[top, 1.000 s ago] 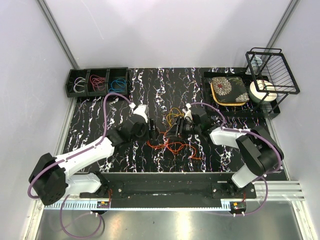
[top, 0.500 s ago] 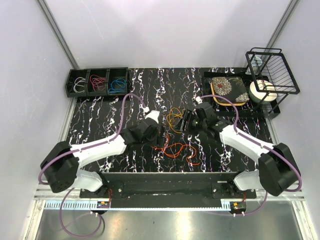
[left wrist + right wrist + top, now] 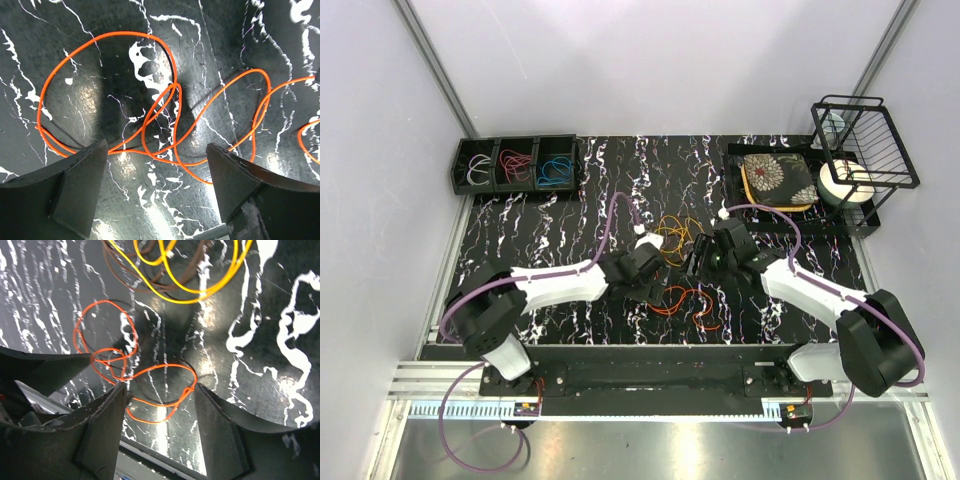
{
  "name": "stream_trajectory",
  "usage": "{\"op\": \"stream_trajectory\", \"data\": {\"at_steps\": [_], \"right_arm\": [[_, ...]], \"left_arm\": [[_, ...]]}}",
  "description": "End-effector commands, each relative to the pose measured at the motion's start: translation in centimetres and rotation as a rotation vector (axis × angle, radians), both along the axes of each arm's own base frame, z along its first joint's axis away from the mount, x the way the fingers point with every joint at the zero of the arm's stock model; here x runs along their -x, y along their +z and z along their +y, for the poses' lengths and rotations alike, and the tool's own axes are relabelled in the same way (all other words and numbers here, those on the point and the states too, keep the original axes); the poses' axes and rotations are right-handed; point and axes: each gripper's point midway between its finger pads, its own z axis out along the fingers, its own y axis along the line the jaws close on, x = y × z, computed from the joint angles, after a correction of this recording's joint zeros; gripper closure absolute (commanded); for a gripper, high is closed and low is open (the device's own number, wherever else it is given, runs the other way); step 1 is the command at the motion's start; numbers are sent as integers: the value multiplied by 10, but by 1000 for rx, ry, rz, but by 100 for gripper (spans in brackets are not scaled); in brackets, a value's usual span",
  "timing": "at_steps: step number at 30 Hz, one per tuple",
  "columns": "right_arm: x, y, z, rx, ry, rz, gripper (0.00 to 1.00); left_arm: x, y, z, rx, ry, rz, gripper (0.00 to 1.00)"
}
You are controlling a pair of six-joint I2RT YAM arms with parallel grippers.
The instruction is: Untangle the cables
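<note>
step, likely: pre-grasp | thin orange wire loops tangled centre-near on black marbled tabletop | left pincer, right pincer — both agape, empty, over them | next: probably pinch one loop each, draw apart

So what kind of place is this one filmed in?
Probably a robot test cell: plain white walls enclose a black marbled table, with a three-bin cable tray and wire rack as props.
</note>
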Motion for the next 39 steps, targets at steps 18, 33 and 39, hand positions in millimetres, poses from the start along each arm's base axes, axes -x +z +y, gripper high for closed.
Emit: {"op": "stream_trajectory", "data": {"at_steps": [18,33,39], "right_arm": [[-7,-7,2,-24,-4,-35,38],[-17,9,15,-108,67,-176,39],[-9,16,-1,-141,6,-276,38]], "left_arm": [[-16,-14,-8,-102,32,-10,53],[-28,16,-14,-159,13,-1,100],[-33,62,-5,-147,6,-31,100]]}}
